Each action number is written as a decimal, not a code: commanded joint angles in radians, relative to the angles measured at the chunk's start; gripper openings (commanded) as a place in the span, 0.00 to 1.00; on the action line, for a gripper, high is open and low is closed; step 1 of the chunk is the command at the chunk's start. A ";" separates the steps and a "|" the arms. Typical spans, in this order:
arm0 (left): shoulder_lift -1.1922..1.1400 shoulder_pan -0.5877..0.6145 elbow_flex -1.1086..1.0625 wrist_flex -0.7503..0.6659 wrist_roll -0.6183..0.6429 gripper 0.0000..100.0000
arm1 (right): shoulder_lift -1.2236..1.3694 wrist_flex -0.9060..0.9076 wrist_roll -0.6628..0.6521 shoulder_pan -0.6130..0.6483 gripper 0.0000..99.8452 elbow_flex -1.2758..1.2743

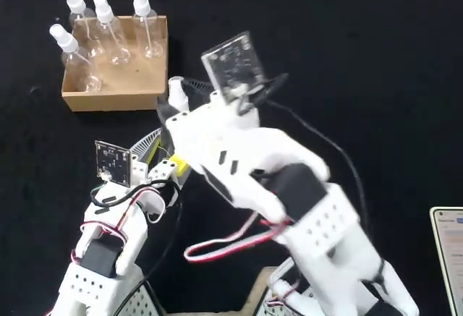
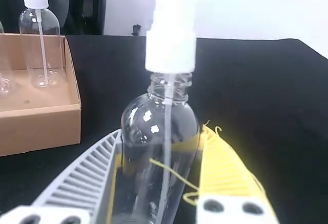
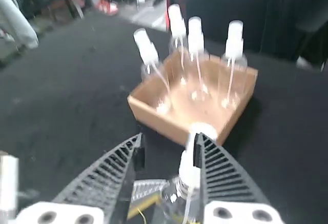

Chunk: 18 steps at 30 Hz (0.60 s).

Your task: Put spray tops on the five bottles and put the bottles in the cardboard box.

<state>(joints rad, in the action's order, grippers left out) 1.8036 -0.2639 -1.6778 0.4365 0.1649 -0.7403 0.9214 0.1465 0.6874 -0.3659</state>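
From above, the cardboard box (image 1: 116, 88) sits at the far left of the black counter (image 1: 362, 56), with four capped bottles (image 1: 105, 12) standing in it. Just on the near side of the box, the right pincer (image 1: 170, 110) is at a white spray top (image 1: 176, 93) that sticks up beyond its tips. The left pincer (image 1: 163, 153) lies right below it, grey and yellow fingers pointing toward the box

From the left wrist, the left pincer (image 2: 161, 131) is clamped on a clear bottle (image 2: 159, 142), held upright between the grey finger and the yellow one. The spray top (image 2: 171, 34) sits over the bottle's neck with the threads below it exposed, and its thin tube (image 2: 166, 131) runs down inside. The box (image 2: 36, 116) is near, off to one side

From the right wrist, the right pincer (image 3: 169, 139) stands spread. The spray top (image 3: 192, 165) rests against one finger (image 3: 220, 172), apart from the other. The box (image 3: 154, 114) with its capped bottles (image 3: 189, 39) lies just beyond
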 commanded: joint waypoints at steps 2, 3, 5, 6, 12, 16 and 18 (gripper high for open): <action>0.011 0.005 -0.021 -0.021 0.011 0.07 | -0.045 -0.002 -0.011 -0.080 0.09 0.102; 0.011 0.005 -0.021 -0.021 0.011 0.07 | -0.044 -0.012 -0.011 -0.095 0.06 0.094; 0.011 0.005 -0.021 -0.021 0.011 0.07 | -0.045 -0.058 -0.011 -0.129 0.01 0.065; 0.011 0.005 -0.021 -0.021 0.011 0.07 | -0.045 -0.091 -0.011 -0.146 0.02 0.048; 0.011 0.002 -0.021 -0.021 0.011 0.07 | 0.028 -0.393 -0.009 -0.198 0.01 -0.102; 0.011 0.004 -0.021 -0.021 0.011 0.07 | 0.101 -0.387 -0.009 -0.161 0.01 -0.096; 0.011 0.002 -0.021 -0.021 0.011 0.07 | 0.131 -0.348 -0.009 -0.135 0.01 -0.093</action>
<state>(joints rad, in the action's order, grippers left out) 1.8036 -0.2639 -1.6778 0.4365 0.1649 -0.6360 0.5669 0.1465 0.5125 -0.4703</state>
